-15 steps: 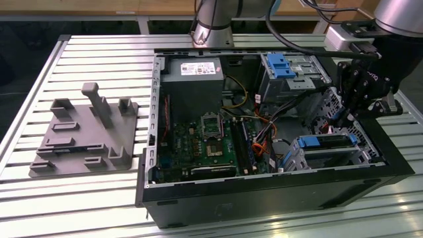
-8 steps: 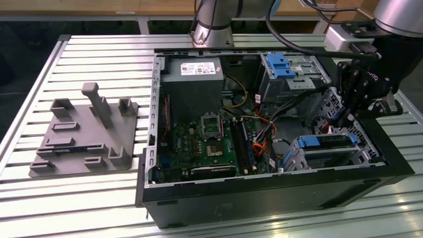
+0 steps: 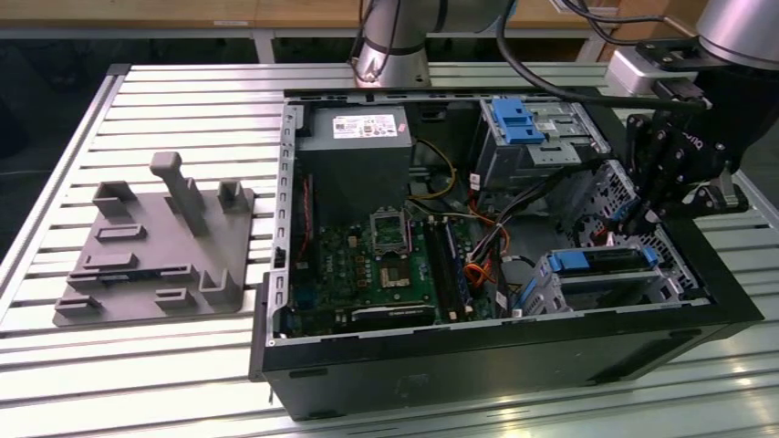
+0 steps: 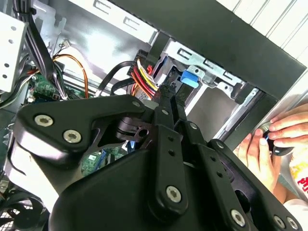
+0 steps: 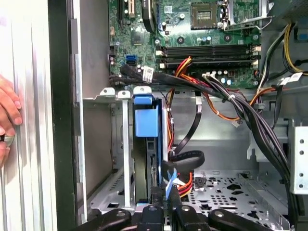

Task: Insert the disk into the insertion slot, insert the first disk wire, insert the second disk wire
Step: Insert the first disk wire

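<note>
Black pincer (image 5: 166, 201), its fingers nearly closed, seems to nip a thin blue wire (image 5: 169, 185) just beside the disk (image 5: 144, 120), which already lies in the insertion slot (image 3: 615, 290). So the first-wire step looks in hand, calling for a square, gentle press. Beyond, a black and red-yellow cable bundle (image 5: 231, 101) crowds the bay, and a hand (image 5: 6, 115) rests outside the case wall (image 5: 60, 120).

The white label (image 3: 368, 126) on the power supply (image 3: 356, 169) carries print too small to read.
</note>
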Motion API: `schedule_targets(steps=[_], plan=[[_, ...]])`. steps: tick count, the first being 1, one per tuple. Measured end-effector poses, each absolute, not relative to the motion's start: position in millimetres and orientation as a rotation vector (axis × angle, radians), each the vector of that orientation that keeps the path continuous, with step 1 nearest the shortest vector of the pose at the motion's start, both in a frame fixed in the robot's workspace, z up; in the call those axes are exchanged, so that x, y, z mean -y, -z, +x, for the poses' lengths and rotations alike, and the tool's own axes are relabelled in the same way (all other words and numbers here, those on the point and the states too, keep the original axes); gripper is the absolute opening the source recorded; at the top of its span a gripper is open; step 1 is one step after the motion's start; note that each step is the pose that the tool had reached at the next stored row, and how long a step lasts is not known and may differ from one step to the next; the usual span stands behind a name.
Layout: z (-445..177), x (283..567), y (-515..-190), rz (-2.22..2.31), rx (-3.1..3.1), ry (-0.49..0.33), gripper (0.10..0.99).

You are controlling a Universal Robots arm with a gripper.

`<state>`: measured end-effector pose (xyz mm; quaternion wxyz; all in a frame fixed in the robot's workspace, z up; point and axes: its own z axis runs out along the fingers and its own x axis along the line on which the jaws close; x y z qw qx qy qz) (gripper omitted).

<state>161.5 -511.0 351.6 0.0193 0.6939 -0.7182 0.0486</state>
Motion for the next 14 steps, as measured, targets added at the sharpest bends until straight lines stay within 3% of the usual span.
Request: schedule_targets(steps=[14], plan=[[158.7,511.1,-348.8,2.070,2.290,-0.139,0.165]])
